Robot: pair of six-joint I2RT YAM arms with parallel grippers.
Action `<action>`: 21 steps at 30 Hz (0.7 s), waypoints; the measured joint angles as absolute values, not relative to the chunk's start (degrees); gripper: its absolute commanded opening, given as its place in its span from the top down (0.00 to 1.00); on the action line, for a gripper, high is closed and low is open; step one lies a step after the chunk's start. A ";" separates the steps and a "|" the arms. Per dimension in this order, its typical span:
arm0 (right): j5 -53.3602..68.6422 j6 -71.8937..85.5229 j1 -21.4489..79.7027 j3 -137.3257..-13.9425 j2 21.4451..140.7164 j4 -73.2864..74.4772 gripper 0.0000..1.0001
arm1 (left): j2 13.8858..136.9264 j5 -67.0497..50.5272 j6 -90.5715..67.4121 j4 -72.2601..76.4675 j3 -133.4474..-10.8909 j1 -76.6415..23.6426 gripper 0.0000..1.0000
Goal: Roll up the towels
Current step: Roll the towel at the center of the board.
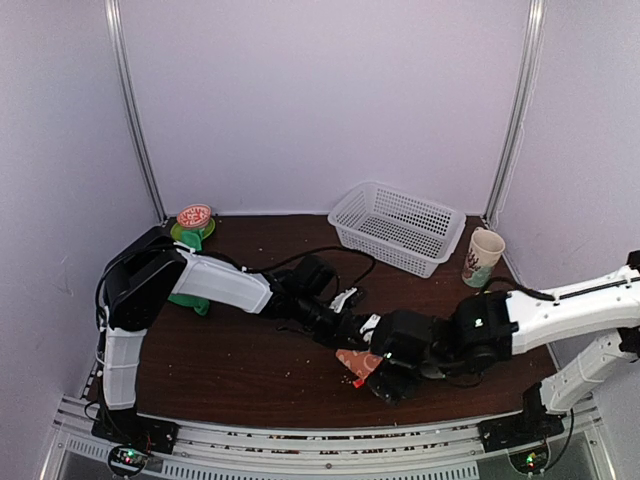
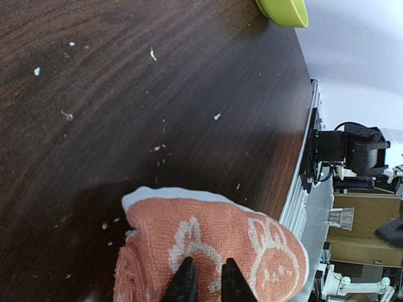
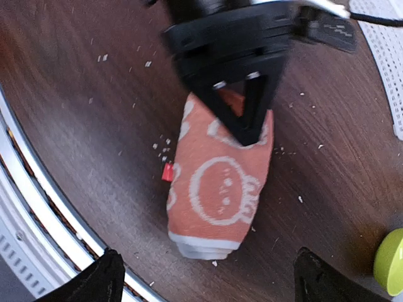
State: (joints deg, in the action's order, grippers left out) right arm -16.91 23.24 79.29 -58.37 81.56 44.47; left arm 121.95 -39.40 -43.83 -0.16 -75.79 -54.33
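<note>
The peach-orange towel (image 1: 355, 362) with white bunnies lies rolled up on the dark table near the front edge. In the left wrist view, the roll (image 2: 208, 239) fills the lower middle. My left gripper (image 2: 206, 263) is shut on the cloth on top of the roll. From the right wrist, the roll (image 3: 217, 182) points its white-edged end at the camera, with the left gripper (image 3: 249, 129) pinching its far end. My right gripper (image 3: 210, 277) stands wide open just short of the near end, holding nothing. A bit of the green towel (image 1: 192, 300) shows under the left arm.
A white mesh basket (image 1: 395, 228) stands at the back, with a printed cup (image 1: 483, 257) to its right. A green dish (image 1: 190, 235) holding a red-and-white round thing sits back left. A smooth lime-green object (image 3: 390, 264) lies near the roll. The metal front rail (image 3: 38, 207) runs close by.
</note>
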 measured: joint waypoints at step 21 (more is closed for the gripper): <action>14.20 38.44 55.75 -38.46 80.34 14.63 0.11 | 121.95 -36.77 -44.25 -0.01 -75.83 -55.20 0.84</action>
State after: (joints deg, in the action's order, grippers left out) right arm 14.20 38.44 55.75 -38.46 80.34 14.63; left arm 121.95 -36.77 -44.25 -0.01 -75.83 -55.20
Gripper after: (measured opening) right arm 0.892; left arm 0.159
